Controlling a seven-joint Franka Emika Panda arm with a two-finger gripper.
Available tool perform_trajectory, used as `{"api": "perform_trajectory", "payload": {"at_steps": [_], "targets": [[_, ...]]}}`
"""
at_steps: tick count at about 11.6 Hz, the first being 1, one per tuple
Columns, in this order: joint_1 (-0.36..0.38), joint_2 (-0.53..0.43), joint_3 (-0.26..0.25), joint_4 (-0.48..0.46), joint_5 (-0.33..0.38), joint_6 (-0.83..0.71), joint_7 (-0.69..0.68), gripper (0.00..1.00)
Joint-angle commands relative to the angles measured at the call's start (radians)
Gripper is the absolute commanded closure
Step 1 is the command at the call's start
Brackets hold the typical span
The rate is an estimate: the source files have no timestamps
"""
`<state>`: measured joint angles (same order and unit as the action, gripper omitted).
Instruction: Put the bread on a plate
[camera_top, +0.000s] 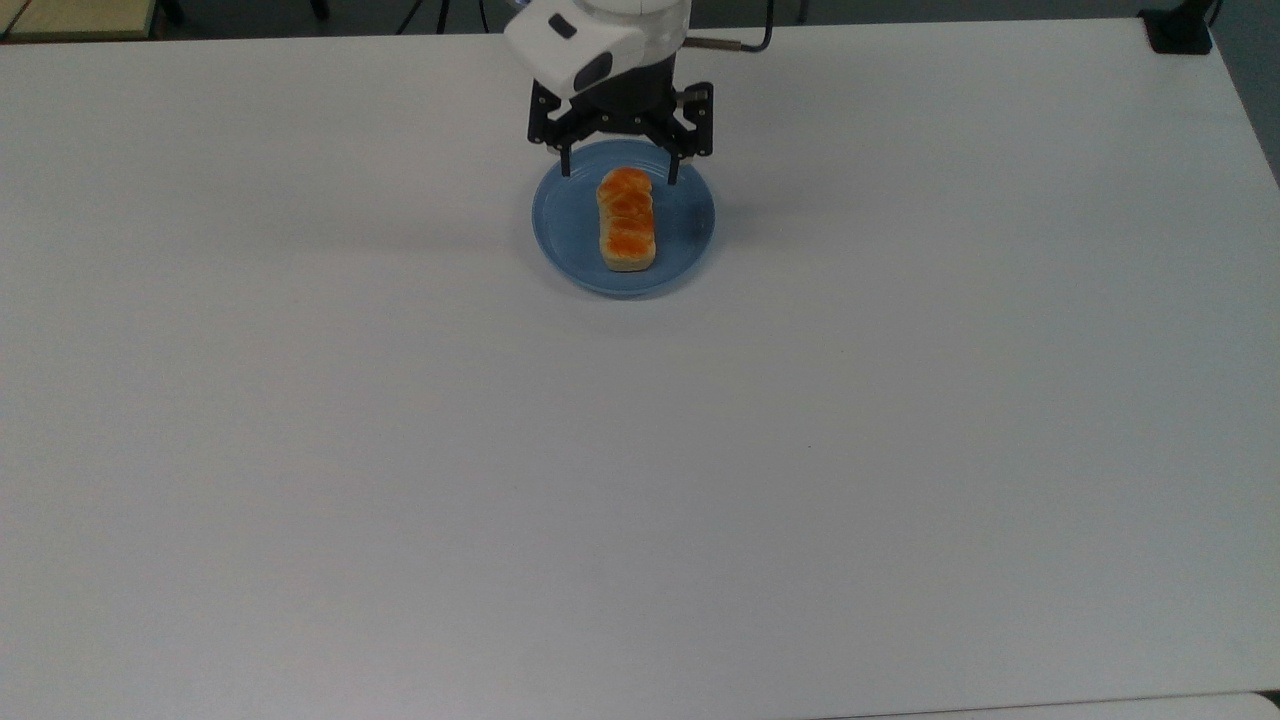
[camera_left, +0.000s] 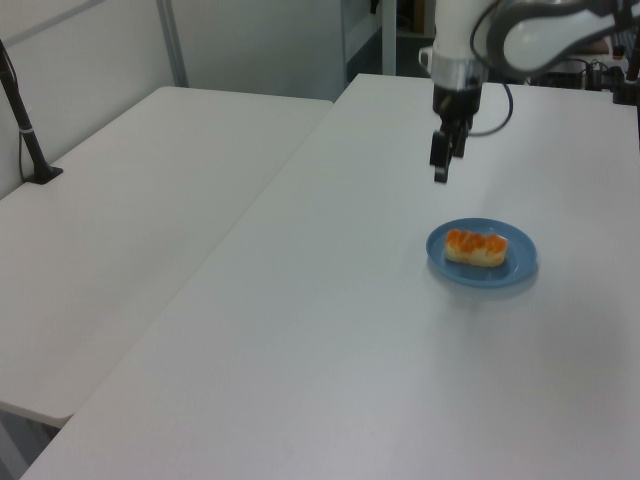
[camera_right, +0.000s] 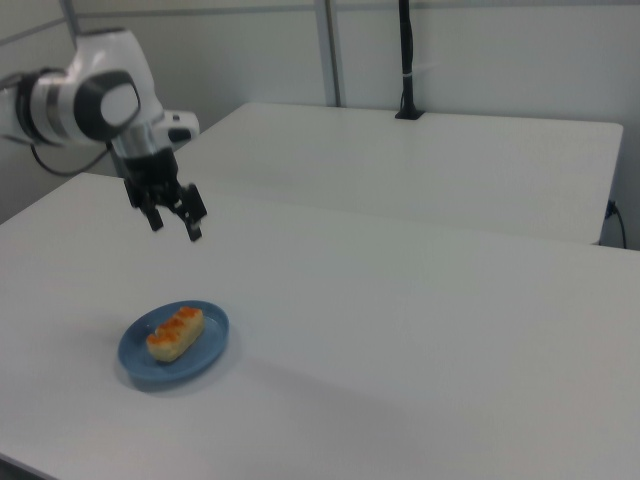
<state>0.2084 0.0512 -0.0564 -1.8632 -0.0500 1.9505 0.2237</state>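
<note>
A: Count, from the right view's left?

B: One gripper, fingers spread wide, holding nothing, raised clear above one plate. One bread lies flat inside the plate's rim.

A: Surroundings?

B: White table; a second table behind it with a black pole. Nothing stands between gripper and bread.

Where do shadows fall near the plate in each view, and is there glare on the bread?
Top view: a soft shadow lies on the table to the top view's right of the plate. Right view: a faint shadow spreads to the right view's right of the plate. Left view: only a thin shadow under the rim. The bread shows no strong glare.
</note>
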Motion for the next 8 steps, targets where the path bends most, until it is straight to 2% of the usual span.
{"api": "perform_trajectory", "payload": {"at_steps": [1, 3, 4, 8], "targets": [[0.0, -0.016, -0.014, 0.18, -0.013, -0.217, -0.04, 0.0], [-0.003, -0.017, -0.016, 0.258, -0.013, -0.315, -0.044, 0.0], [-0.01, -0.019, -0.019, 0.271, -0.007, -0.358, -0.047, 0.0], [-0.055, -0.053, -0.019, 0.277, -0.001, -0.366, -0.076, 0.0]]}}
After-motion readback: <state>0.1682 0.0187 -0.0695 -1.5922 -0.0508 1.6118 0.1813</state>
